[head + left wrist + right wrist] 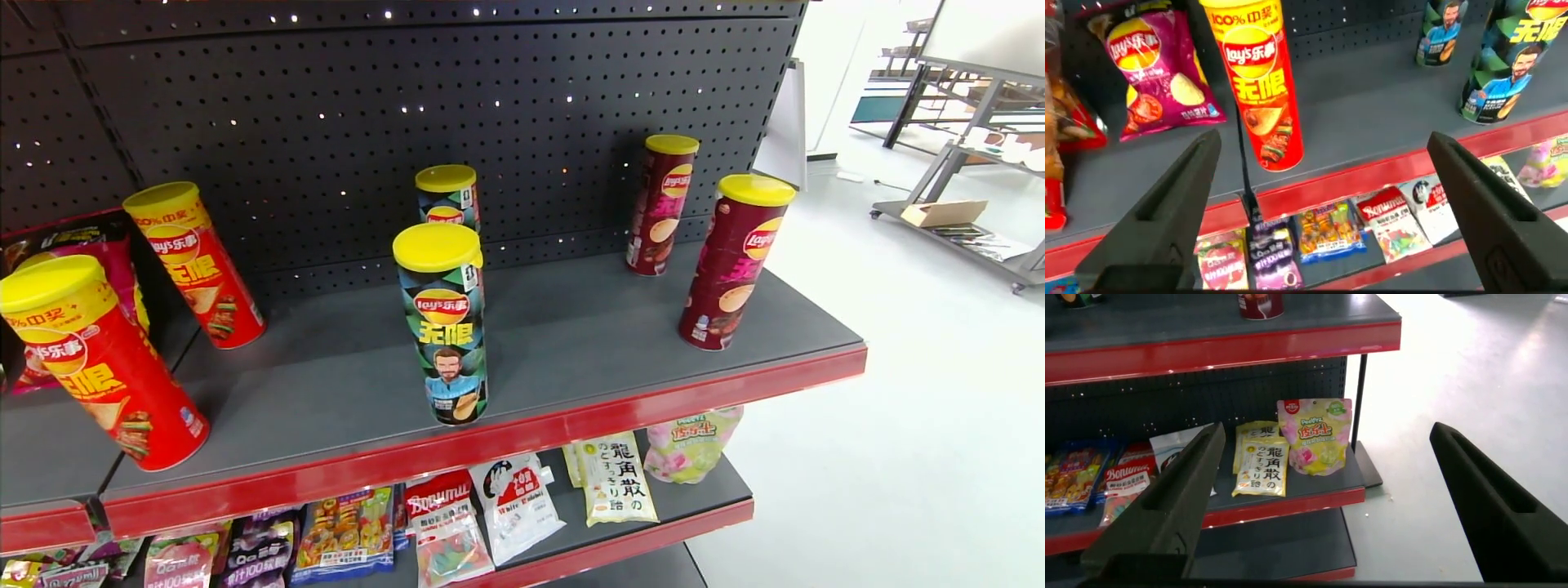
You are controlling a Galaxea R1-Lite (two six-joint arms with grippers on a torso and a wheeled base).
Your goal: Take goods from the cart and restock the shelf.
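The left end effector [1323, 139] and right end effector [1328, 426] gape wide, empty. Six chip cans [441, 322] stand upright on the shelf [588, 343].

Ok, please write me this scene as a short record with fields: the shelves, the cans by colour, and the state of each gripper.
upper shelf: grey board, red front edge, six standing cans in three pairs
red cans: two, at the robot's left, one behind the other
blue-green cans: two, centre, one behind the other
maroon cans: two, right end
purple chip bag: left of the red cans
lower shelf: snack bags in a row
left gripper: open, empty
right gripper: open, empty
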